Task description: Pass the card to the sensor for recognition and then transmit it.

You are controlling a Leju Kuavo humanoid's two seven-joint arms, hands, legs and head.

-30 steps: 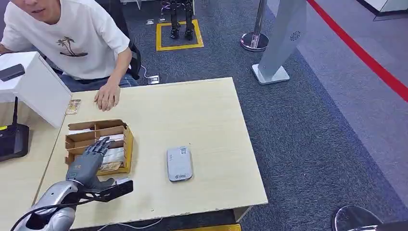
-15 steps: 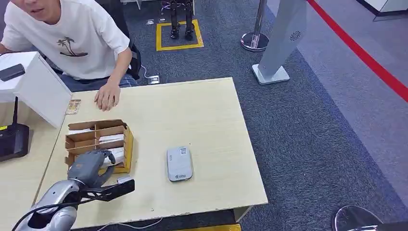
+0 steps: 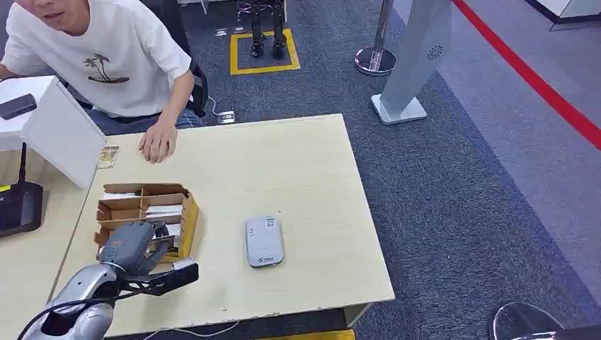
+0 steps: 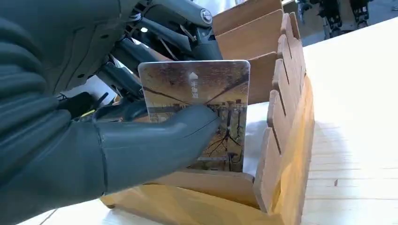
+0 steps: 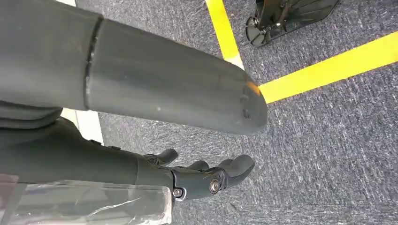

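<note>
The left robot hand (image 4: 94, 140) pinches a card (image 4: 197, 112) between its thumb and the darker fingers behind it, and the card is in the near compartment of the wooden box (image 3: 145, 212) on the desk (image 3: 283, 170). The card stands upright on its short edge, so its long axis is vertical; its printed face looks toward the wrist camera and its top edge points up, out of the box. The lower edge is hidden behind the front wall of the box, so I cannot tell if it is already free. The risk I see is at the lifting: the thumb covers only the lower middle of the card, and if the card catches on a divider or on the notched side wall, it may turn in the pinch or slip back. A sideways pull could also drag the light box across the desk. The reader (image 3: 264, 241) lies flat, near the box. The right robot hand (image 5: 206, 176) hangs over the carpet, its fingers loosely curled and holding nothing.
</note>
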